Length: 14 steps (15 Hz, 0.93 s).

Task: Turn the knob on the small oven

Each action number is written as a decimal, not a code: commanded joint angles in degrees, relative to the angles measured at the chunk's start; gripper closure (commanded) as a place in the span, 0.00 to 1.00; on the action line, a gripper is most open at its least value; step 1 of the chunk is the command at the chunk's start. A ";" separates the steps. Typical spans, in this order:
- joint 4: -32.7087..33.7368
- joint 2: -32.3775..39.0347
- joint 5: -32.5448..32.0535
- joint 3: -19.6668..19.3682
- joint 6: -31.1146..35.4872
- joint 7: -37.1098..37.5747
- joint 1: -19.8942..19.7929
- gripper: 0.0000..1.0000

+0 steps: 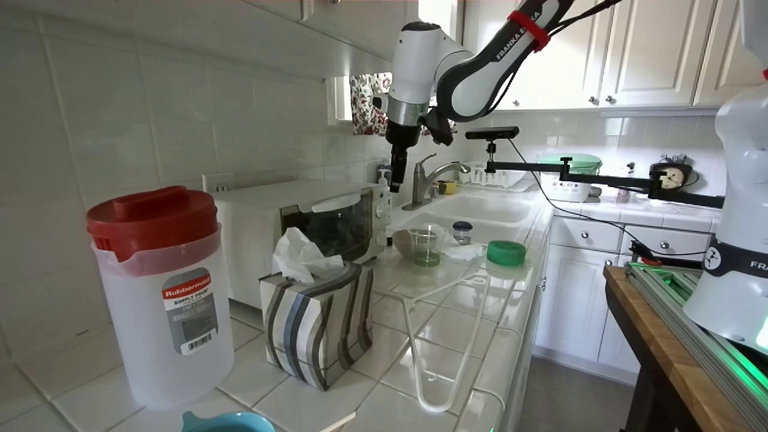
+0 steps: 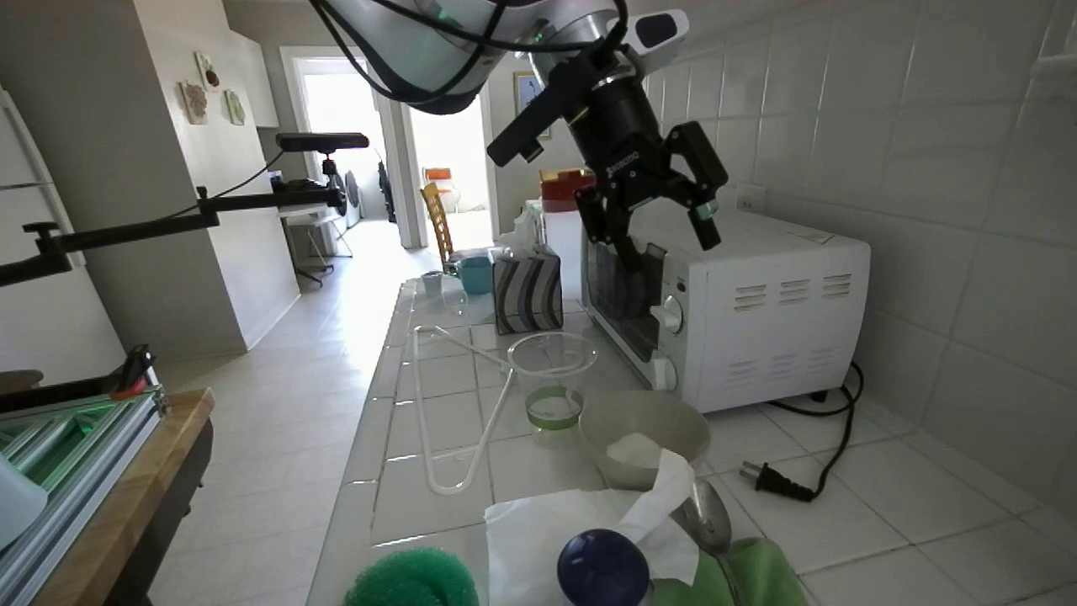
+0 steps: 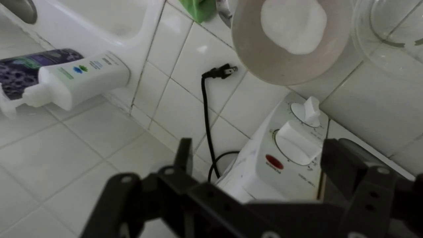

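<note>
Small oven [image 2: 778, 337] is seated on the white-tiled desk [image 2: 892, 547] near the tiled wall [image 2: 968, 151], dark glass door [image 1: 336, 225] facing out. Upper knob [image 3: 297, 142] and lower knob [image 3: 307, 112], both white, are mounted at one end of its front, with a red indicator [image 3: 274, 162] just beside the upper one. Claw [image 2: 669, 249] is held pointed down over that end, fingers [image 3: 340, 160] spread apart, i.e. released; in the wrist view both knobs are framed between them. Contact with the oven can't be told (fingers overlap it in an exterior view, depth unclear). Striped tissue box [image 1: 312, 324] is set in front of the oven, white tissue [image 1: 303, 258] sticking up; red-lidded Rubbermaid pitcher [image 1: 162, 312] is stood beside the box. White bent-rod loop [image 1: 433, 408] is laid on the box's other side. Clear plastic cup [image 2: 551, 379] with a green band is placed just beside a beige bowl [image 2: 665, 412], something white seen inside. Black power plug [image 2: 782, 482] is seen loose on the tiles, prongs bare. Green scrubber [image 1: 506, 253] and blue-capped jar [image 1: 462, 231] are placed near the sink [image 1: 492, 210].
</note>
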 commanded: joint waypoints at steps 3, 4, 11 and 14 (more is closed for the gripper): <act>0.06 -0.02 -1.22 0.09 -0.46 0.18 -0.25 0.00; 0.01 0.08 -1.66 0.07 -0.65 0.02 -0.12 0.00; 0.13 1.84 -6.59 0.06 -1.59 2.75 1.22 0.00; 0.32 2.47 -10.32 -0.36 -1.08 6.15 1.65 0.00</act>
